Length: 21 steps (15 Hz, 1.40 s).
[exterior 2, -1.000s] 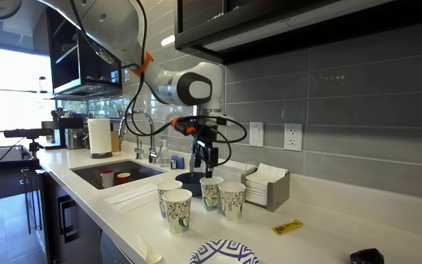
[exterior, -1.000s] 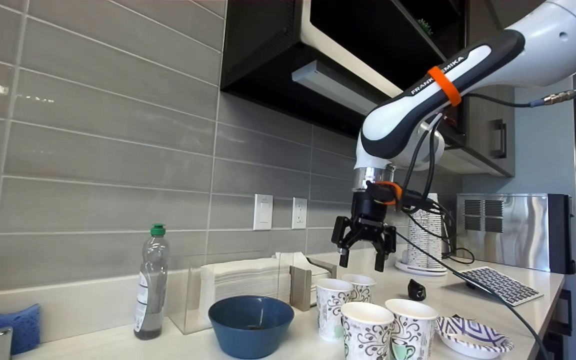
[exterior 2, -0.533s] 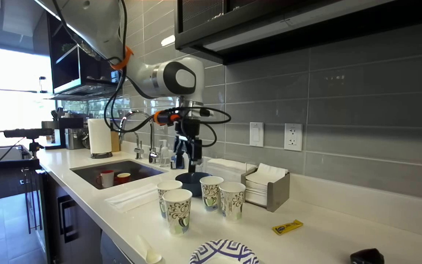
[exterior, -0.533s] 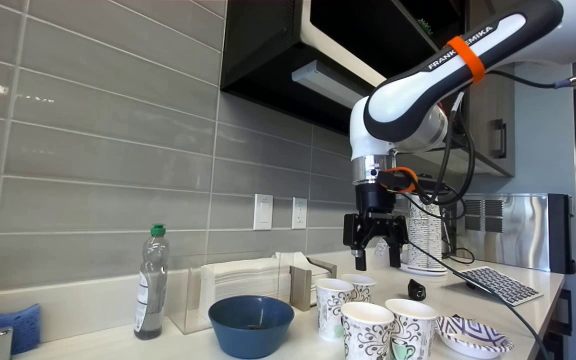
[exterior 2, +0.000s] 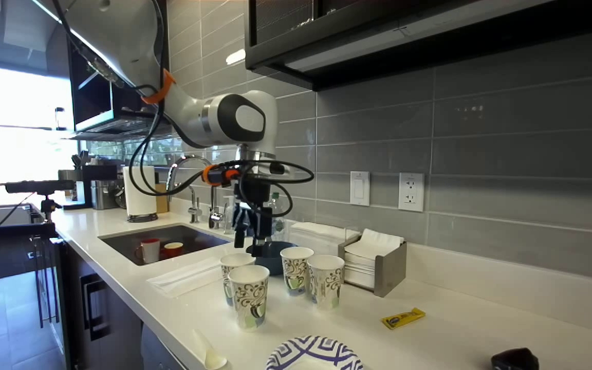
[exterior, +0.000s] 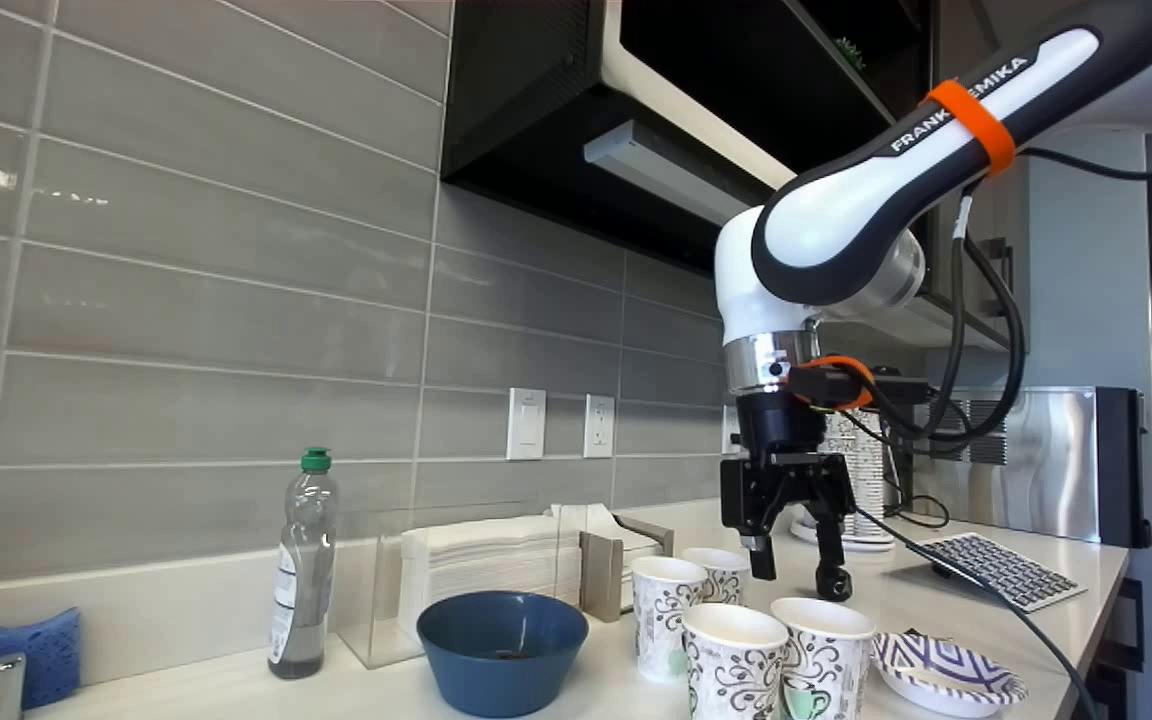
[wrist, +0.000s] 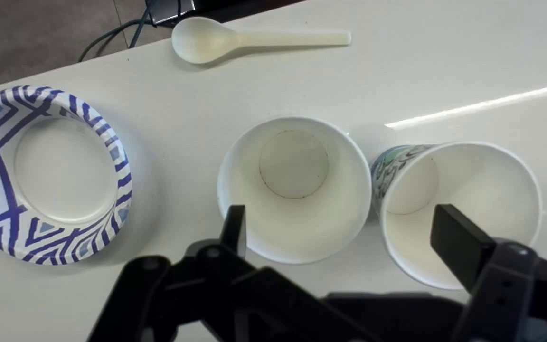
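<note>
My gripper [exterior: 798, 572] is open and empty, pointing down above the white patterned paper cups in both exterior views; it also shows in an exterior view [exterior 2: 248, 246]. In the wrist view its fingers [wrist: 340, 213] are wide apart. The left finger overlaps the near-left rim of the middle cup [wrist: 297, 232]; the right finger overlaps the mouth of the right cup [wrist: 501, 190]. Both cups look empty. These cups also show in an exterior view as a front cup [exterior 2: 248, 303] and one behind [exterior 2: 230, 262]. Two more cups [exterior 2: 296, 270] [exterior 2: 326, 282] stand nearer the wall.
A blue-patterned paper bowl [wrist: 69, 166] and a pale spoon [wrist: 207, 40] lie near the counter edge. A blue bowl [exterior: 501, 660], a napkin holder [exterior: 601, 575] and a soap bottle [exterior: 302, 590] stand along the wall. A yellow packet [exterior 2: 403, 318] lies nearby. A cabinet [exterior: 526, 110] hangs above.
My gripper has moved away from the wall toward the counter's front edge, from above the wall-side cups to above the front pair. It stays open. The cups have not moved.
</note>
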{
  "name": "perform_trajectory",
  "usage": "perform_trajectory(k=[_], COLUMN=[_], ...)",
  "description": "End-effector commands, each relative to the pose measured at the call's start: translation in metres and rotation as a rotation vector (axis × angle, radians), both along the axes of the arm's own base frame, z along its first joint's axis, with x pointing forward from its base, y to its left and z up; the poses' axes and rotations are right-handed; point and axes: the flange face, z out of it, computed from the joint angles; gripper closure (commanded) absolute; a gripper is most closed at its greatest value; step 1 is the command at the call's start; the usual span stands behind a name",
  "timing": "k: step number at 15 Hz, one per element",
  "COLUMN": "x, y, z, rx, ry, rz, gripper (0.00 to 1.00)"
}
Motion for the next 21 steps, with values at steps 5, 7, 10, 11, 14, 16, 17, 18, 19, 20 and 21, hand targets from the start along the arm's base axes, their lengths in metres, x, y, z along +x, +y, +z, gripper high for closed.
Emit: perform_trajectory(k=[5, 7, 10, 11, 14, 16, 17, 18, 19, 20, 21], x=[-0.03, -0.036, -0.043, -0.044, -0.046, -0.046, -0.046, -0.045, -0.044, -0.044, -0.044], y=[-0.025, -0.03, -0.039, -0.041, -0.048, -0.049, -0.05, -0.051, -0.051, -0.051, -0.05], z=[-0.011, -0.012, -0.017, -0.019, -0.028, -0.033, -0.035, -0.038, -0.04, -0.042, -0.044], rx=[-0.021, -0.022, -0.017, -0.003, -0.005, -0.002, 0.002, 0.003, 0.004, 0.004, 0.004], ry=[-0.072, -0.083, -0.098, -0.115, -0.143, -0.159, -0.169, -0.175, -0.181, -0.187, -0.189], rz=[-0.06, -0.078, -0.105, -0.119, -0.145, -0.162, -0.171, -0.179, -0.186, -0.192, -0.198], gripper=[0.0, 0.0, 0.0, 0.0, 0.0, 0.0, 0.0, 0.0, 0.0, 0.0, 0.0])
